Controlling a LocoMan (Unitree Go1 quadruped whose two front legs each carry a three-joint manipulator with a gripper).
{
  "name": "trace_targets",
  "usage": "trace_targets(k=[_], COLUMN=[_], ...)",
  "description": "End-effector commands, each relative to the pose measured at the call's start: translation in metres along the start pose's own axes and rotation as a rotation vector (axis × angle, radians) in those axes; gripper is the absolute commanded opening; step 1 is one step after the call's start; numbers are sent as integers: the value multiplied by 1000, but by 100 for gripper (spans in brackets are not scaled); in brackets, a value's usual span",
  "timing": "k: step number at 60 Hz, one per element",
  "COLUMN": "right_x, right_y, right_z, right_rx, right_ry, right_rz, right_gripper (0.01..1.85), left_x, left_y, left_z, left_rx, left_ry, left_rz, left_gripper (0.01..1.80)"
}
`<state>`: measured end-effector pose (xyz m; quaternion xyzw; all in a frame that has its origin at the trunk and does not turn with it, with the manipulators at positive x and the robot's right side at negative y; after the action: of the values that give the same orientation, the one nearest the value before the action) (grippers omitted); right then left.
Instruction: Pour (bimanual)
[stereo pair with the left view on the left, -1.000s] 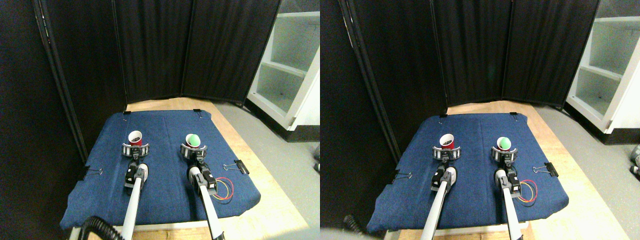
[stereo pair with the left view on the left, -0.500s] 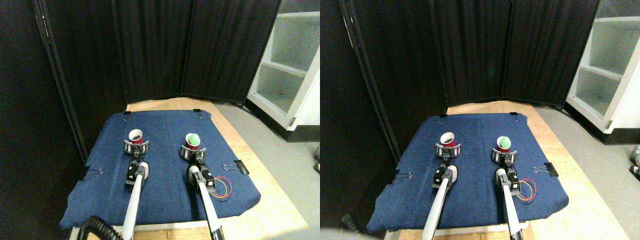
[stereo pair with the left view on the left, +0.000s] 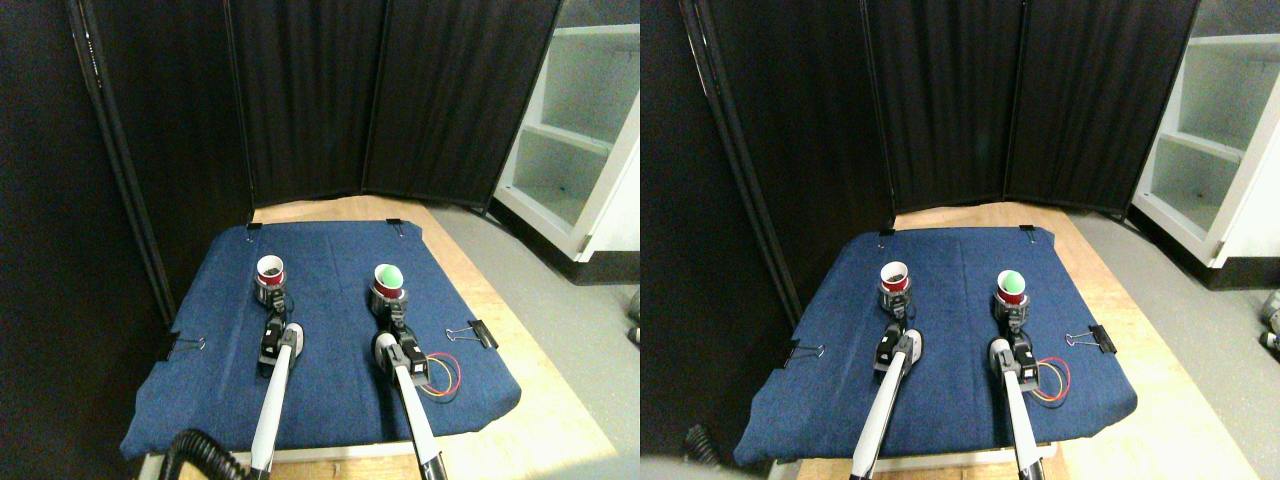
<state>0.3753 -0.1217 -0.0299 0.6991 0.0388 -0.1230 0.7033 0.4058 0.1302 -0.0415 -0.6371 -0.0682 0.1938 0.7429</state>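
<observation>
Both grippers have narrowed their jaws from a wide spread to a snug grasp around the cups. A blue cloth (stereo pair with the left view on the left: 330, 370), held by binder clips (stereo pair with the left view on the left: 470, 332), covers the wooden table (stereo pair with the left view on the left: 540, 400); black curtains (stereo pair with the left view on the left: 300, 100) stand behind, a white shelf (stereo pair with the left view on the left: 575, 130) to the right. Two red cups stand upright: the left gripper (stereo pair with the left view on the left: 270, 295) pinches the cup of dark contents (stereo pair with the left view on the left: 270, 270), the right gripper (stereo pair with the left view on the left: 387, 297) pinches the green-lined cup (stereo pair with the left view on the left: 387, 279).
</observation>
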Motion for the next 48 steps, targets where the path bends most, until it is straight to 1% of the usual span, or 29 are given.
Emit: trace_targets(k=[1,4,6,11,16,20,24,28,30,35,39,44,48], right_x=[3,2,3,2,-1,-2,-6,-7,-7,-6,-8,-11,-13], right_y=[-3,-3,-4,-4,-2,-2,1,3,4,7,13,22,31], right_z=[-3,-2,-2,-1,-1,0,0,0,1,2,4,6,8], right_rx=[13,11,17,21,20,14,-2,-5,-10,-7,-18,-32,-54], right_ry=[1,-21,-19,-25,-34,-34,-54,-49,-37,-32,-35,-45,-33], right_rz=[28,22,28,21,11,12,5,11,33,45,55,62,79], right_gripper=[3,1,1,1,1,1,1,1,1,1,1,1,2], left_x=[-1,-3,-4,-6,-8,-9,-11,-14,-15,-16,-19,-23,-26], left_y=[3,0,0,-2,-3,-4,-6,-8,-9,-12,-16,-24,-33], left_z=[-7,-7,-6,-6,-5,-5,-4,-4,-4,-3,-4,-4,-5], left_rx=[23,24,28,37,49,46,48,50,49,53,54,72,81], left_ry=[24,49,58,52,60,51,55,51,60,73,112,139,161], left_rz=[-3,-8,-11,-15,-23,-24,-24,-23,-24,-25,-33,-41,-46], left_gripper=[1,1,1,1,1,1,1,1,1,1,1,1,1])
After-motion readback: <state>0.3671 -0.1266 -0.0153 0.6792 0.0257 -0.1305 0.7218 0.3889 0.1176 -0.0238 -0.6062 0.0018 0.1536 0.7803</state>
